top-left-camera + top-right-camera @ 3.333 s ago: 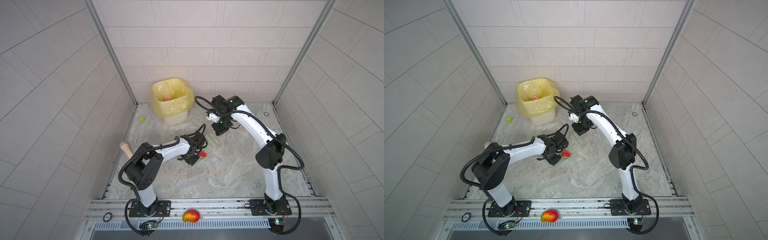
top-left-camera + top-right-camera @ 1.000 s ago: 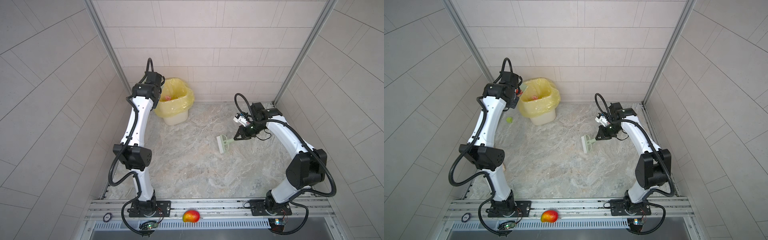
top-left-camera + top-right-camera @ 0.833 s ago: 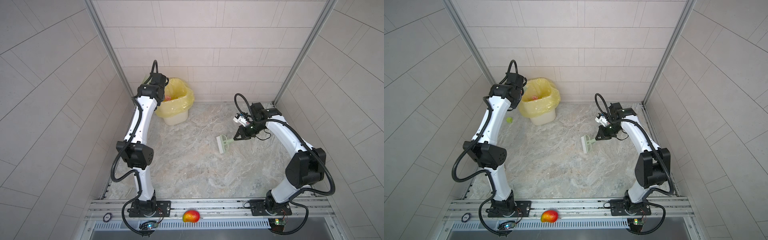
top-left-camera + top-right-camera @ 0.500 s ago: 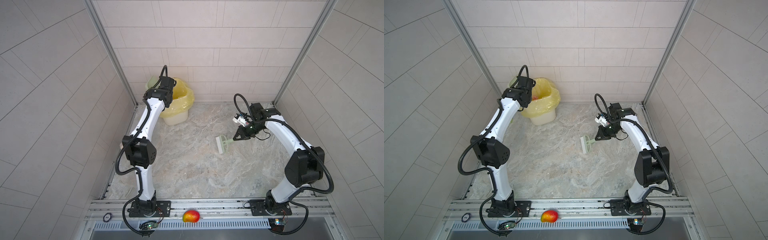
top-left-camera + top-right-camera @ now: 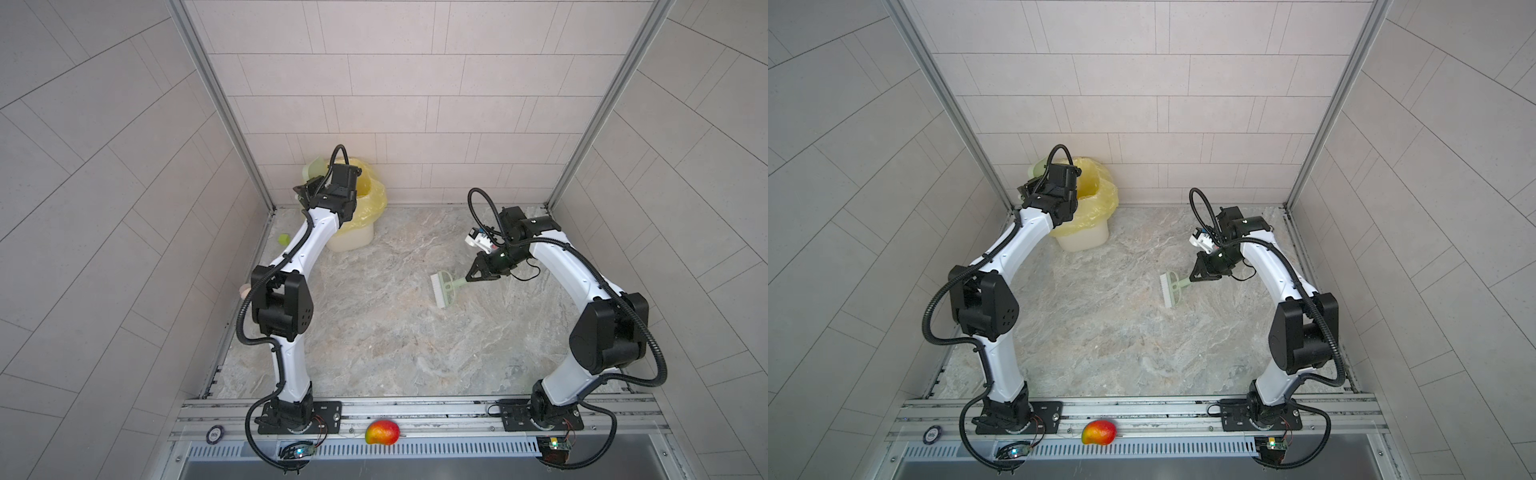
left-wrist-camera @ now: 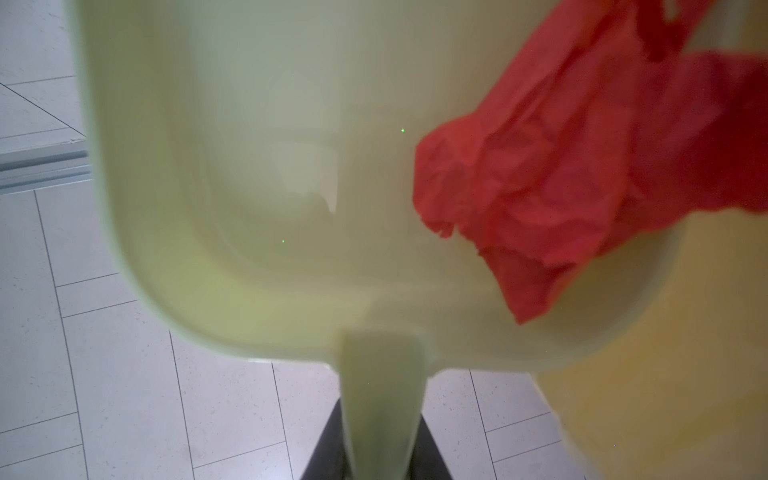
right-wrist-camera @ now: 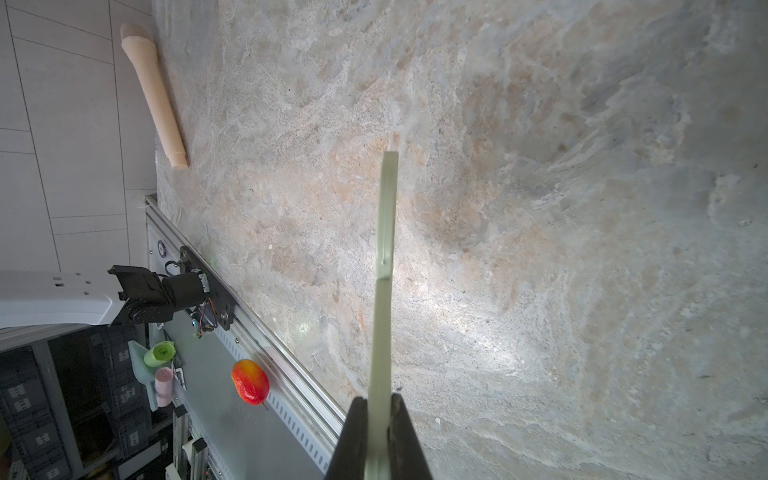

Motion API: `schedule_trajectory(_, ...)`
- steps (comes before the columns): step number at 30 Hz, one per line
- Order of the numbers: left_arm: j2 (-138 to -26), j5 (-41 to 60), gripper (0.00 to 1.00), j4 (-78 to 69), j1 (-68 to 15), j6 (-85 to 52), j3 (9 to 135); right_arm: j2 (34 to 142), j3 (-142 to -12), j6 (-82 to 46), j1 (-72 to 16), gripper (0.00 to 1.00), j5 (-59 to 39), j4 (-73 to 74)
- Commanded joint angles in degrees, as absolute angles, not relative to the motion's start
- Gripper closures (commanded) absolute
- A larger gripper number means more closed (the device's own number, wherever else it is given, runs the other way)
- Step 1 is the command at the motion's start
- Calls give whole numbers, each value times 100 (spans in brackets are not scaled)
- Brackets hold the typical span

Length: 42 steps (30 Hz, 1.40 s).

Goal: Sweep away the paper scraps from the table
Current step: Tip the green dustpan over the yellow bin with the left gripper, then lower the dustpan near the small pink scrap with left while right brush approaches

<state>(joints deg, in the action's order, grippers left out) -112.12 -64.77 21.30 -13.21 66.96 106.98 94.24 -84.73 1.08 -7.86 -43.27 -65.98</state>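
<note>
My left gripper (image 5: 308, 194) (image 5: 1026, 193) (image 6: 382, 419) is shut on the handle of a pale green dustpan (image 5: 314, 166) (image 5: 1036, 168) (image 6: 270, 187), held up at the rim of the yellow-bagged bin (image 5: 360, 239) (image 5: 1084, 240). In the left wrist view a red paper scrap (image 6: 540, 166) lies in the pan on the side toward the yellow bag. My right gripper (image 5: 473, 276) (image 5: 1196, 277) (image 7: 378, 415) is shut on the handle of a pale green brush (image 5: 442, 289) (image 5: 1170, 289) (image 7: 384, 249), whose head is held above the table (image 5: 395, 340) (image 5: 1121, 340). In both top views a pink scrap shows on the table by the right gripper.
A lime-green cube (image 5: 284, 239) lies by the left wall, and a beige wooden stick (image 5: 245, 289) (image 7: 156, 95) lies along the same wall. A red-yellow mango (image 5: 382, 432) (image 5: 1098, 432) (image 7: 249, 382) sits on the metal front rail (image 5: 415, 409).
My left arm has moved the dustpan a little toward the right, at the bin's rim. The right arm and brush have hardly moved.
</note>
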Motion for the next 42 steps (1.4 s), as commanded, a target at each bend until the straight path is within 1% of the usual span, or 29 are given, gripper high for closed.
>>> schedule_trajectory(1,-10925,-6682,100,1226,-1361,7473,10585,9378,-8454,235,-768,100,-4399,-6610)
schedule_trajectory(5,-10898,-6673,100,110,-1482,8345,10295,9404,-8481,232,-765,100,-4426,-6601)
schedule_trajectory(8,-10887,-6595,100,-314,-1530,8738,10178,9414,-8449,242,-766,100,-4419,-6576)
schedule_trajectory(13,-10931,-6521,100,-372,-1574,8958,10084,9378,-8429,242,-758,100,-4388,-6574)
schedule_trajectory(19,-10948,-6561,100,-765,-1644,9255,10053,9360,-8451,244,-745,100,-4366,-6587)
schedule_trajectory(24,-10843,-6542,100,-443,-1670,8974,10133,9338,-8540,210,-708,100,-4262,-6615)
schedule_trajectory(29,-10657,-6629,100,-347,-1705,8774,9994,9240,-8662,128,-589,100,-3804,-6670)
schedule_trajectory(32,-10498,-6649,100,240,-1747,8129,10158,9163,-8849,37,-532,100,-3276,-6663)
schedule_trajectory(36,-10321,-6455,100,2382,-1867,6084,10889,9106,-9191,-54,-507,100,-2304,-6652)
schedule_trajectory(39,-10242,-5824,100,4218,-2074,4236,11420,9103,-9454,-106,-478,100,-1479,-6712)
schedule_trajectory(42,-10126,-5095,100,5158,-2379,3020,11405,9119,-9704,-138,-444,100,-693,-6724)
